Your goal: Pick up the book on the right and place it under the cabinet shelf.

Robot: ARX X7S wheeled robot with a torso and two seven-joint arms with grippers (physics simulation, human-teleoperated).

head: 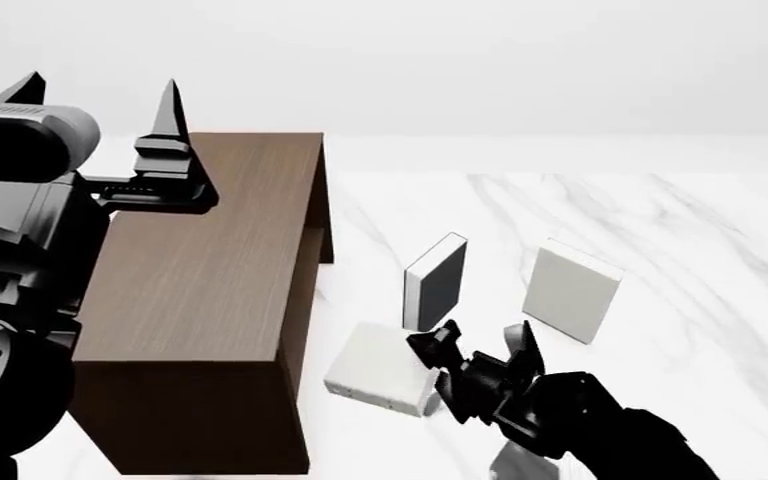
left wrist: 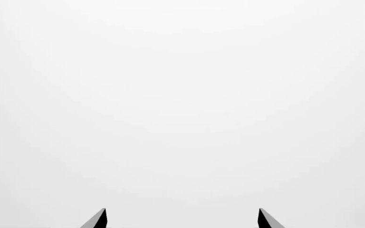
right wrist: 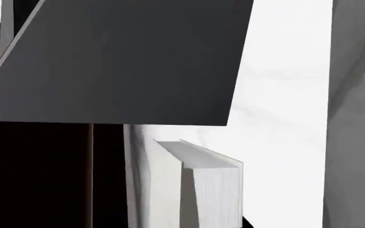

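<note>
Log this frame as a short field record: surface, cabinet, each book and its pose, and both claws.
surface: white marble table
cabinet: dark brown wood-grain, at the table's left
black-covered book: standing upright, centre
right pale book: standing, apart from the right claw
near pale book: lying flat beside the cabinet
right claw: open, next to the flat book
left claw: open, raised above the cabinet, holding nothing

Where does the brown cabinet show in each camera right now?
Head view: the cabinet fills the left centre, seen from above.
Right wrist view: it is the dark mass beside the pale book.
Left wrist view: not in it, only blank white.
Shared landmark: that pale book, lying by the cabinet's foot.
</note>
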